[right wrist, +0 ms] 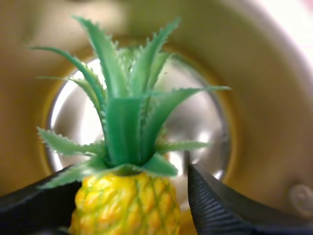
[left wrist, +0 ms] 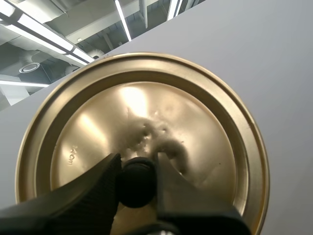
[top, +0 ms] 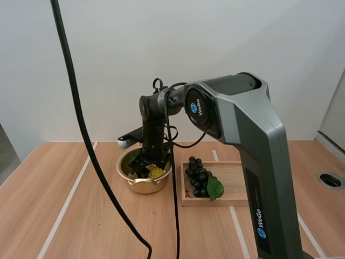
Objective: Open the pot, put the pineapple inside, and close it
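The gold pot point(top: 141, 186) stands uncovered on the wooden table, left of the tray. My right gripper point(top: 146, 164) reaches down into it with the yellow pineapple point(top: 156, 172). Seen from the right wrist, the pineapple point(right wrist: 127, 200) with its green crown sits between the fingers of my right gripper point(right wrist: 132, 169), over the shiny pot floor and inside the pot wall point(right wrist: 264, 98). My left gripper point(left wrist: 137, 157) is shut on the black knob point(left wrist: 137, 181) of the gold lid point(left wrist: 146, 112) and holds it up, away from the pot.
A wooden tray point(top: 232, 189) lies right of the pot with a bunch of dark grapes point(top: 198, 177) and a green leaf at its left end. Bare table stretches left of the pot and in front of it.
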